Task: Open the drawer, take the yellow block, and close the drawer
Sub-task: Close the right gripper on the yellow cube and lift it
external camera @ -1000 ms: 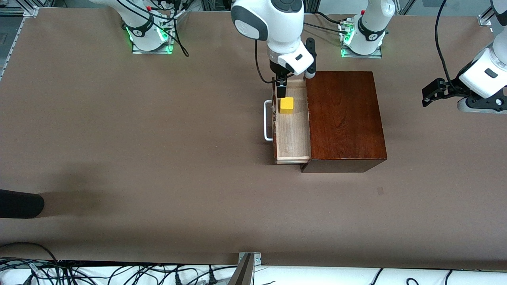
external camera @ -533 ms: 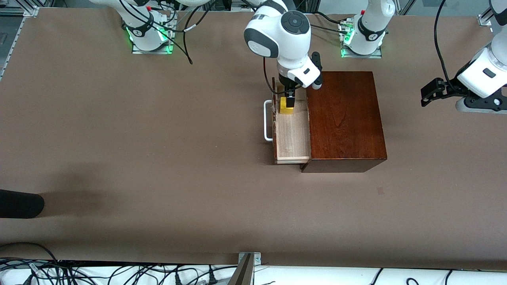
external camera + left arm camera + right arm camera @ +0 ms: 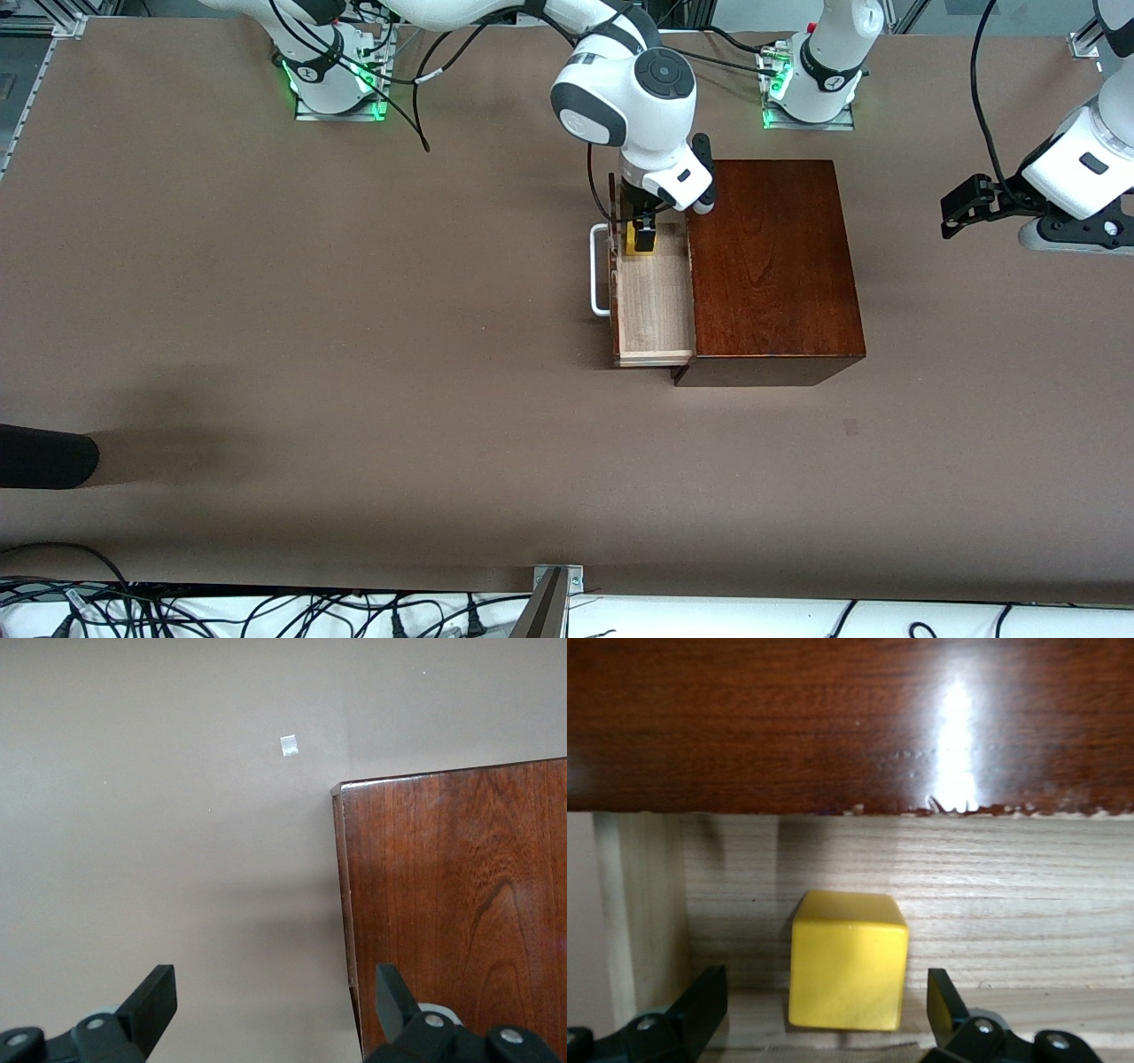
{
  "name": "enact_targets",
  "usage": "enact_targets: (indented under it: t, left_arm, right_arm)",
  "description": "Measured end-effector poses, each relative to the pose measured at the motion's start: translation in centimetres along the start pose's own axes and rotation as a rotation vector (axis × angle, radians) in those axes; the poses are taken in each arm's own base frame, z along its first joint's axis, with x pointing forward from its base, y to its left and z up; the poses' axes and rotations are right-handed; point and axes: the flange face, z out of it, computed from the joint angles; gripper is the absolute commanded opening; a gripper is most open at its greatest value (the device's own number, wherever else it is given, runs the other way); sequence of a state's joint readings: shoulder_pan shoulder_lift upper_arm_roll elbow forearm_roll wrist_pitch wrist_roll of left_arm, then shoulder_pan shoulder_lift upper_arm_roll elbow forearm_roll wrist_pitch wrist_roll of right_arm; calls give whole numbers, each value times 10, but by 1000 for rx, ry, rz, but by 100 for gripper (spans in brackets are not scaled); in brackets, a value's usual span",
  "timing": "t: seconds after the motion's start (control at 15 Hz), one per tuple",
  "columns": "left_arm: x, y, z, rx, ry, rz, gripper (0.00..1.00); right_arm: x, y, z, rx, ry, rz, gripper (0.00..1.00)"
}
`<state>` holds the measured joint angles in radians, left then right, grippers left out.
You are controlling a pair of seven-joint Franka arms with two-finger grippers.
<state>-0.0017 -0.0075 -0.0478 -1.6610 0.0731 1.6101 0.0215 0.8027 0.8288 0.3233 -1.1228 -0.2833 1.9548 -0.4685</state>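
One drawer [image 3: 654, 306], one yellow block [image 3: 848, 960]

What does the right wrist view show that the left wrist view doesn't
Only the right wrist view shows the yellow block sitting in the open drawer, between the open fingers of the right tool. Only the left wrist view shows a small pale scrap on the table and the open left tool. Both show the dark wooden box.

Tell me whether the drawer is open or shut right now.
Open. The drawer is pulled out of the mahogany box, its pale-wood floor exposed, with the yellow block inside between the open right gripper fingers.
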Motion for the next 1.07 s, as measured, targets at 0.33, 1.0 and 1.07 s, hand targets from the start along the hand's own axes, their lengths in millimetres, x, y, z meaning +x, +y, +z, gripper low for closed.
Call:
enact_targets:
  t: [0.33, 1.0, 1.07]
  left_arm:
    - [0, 0, 0, 0, 0, 0, 100]
    - [0, 1, 0, 0, 0, 1, 100]
    - [0, 1, 0, 0, 0, 1, 100]
  right_arm:
    - [2, 2, 14, -16, 5, 0, 96]
    - [4, 1, 19, -24, -3, 28, 0]
    - [5, 2, 16, -28, 2, 34, 0]
